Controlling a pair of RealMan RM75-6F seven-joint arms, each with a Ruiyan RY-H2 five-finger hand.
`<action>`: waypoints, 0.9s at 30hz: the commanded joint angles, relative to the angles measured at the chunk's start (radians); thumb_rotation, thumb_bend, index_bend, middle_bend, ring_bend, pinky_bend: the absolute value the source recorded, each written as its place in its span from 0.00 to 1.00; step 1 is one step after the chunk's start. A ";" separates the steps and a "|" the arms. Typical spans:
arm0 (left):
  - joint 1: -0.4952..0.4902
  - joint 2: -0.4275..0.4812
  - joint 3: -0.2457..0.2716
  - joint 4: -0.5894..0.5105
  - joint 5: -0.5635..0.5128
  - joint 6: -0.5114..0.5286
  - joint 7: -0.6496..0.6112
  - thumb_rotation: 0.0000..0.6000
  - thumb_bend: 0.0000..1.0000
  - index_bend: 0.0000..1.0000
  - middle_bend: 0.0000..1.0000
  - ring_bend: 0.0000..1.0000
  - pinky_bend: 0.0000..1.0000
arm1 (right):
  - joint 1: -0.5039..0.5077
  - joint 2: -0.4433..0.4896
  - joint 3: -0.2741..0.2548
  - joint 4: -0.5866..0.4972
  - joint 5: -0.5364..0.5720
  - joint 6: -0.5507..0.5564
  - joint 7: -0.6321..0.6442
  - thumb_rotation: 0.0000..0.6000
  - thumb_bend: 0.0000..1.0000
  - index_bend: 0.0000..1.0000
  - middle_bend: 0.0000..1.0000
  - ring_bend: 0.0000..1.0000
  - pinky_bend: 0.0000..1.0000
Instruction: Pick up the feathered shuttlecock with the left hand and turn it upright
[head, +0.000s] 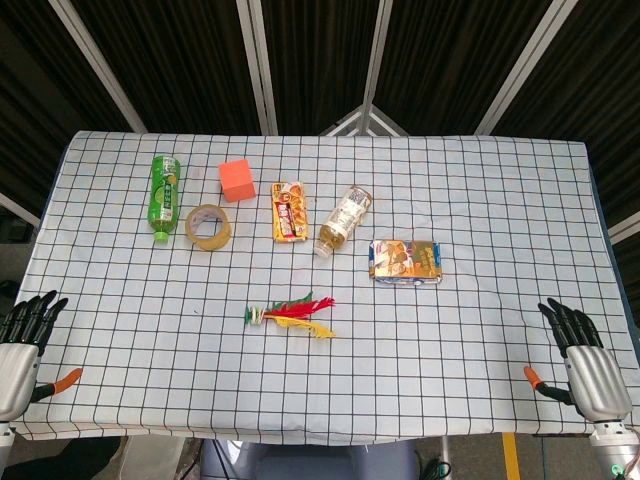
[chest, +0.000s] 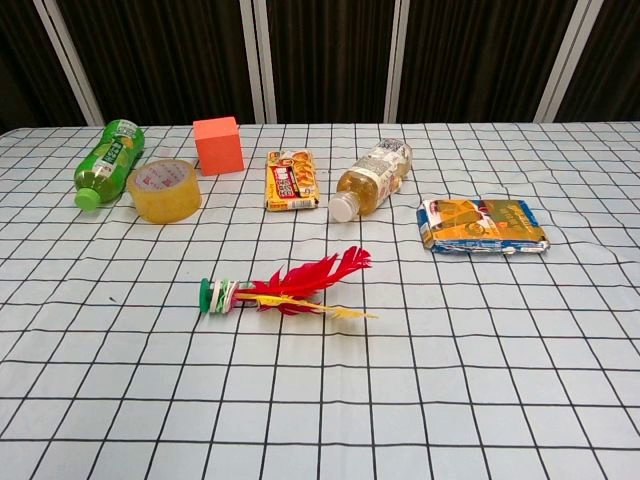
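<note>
Left hand (head: 22, 335), right hand (head: 583, 352): fingers spread, holding nothing, at the table's (head: 450, 380) near corners. Shuttlecock (chest: 285, 290): lying flat mid-table, red and yellow feathers, green-white disc base toward the left edge.

shuttlecock (head: 290, 314) lies flat between empty hands
</note>
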 joint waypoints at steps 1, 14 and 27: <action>0.000 0.000 0.000 0.001 0.000 0.001 0.000 1.00 0.15 0.00 0.00 0.00 0.00 | 0.000 0.000 -0.001 0.000 -0.002 0.000 -0.001 1.00 0.34 0.00 0.00 0.00 0.00; -0.019 -0.013 -0.006 0.002 0.032 -0.007 0.020 1.00 0.15 0.01 0.00 0.00 0.00 | -0.002 -0.001 -0.001 -0.004 0.002 0.001 -0.003 1.00 0.34 0.00 0.00 0.00 0.00; -0.233 -0.138 -0.131 -0.203 -0.084 -0.289 0.402 1.00 0.27 0.27 0.00 0.00 0.00 | 0.001 0.000 0.000 0.002 -0.005 0.002 0.021 1.00 0.34 0.00 0.00 0.00 0.00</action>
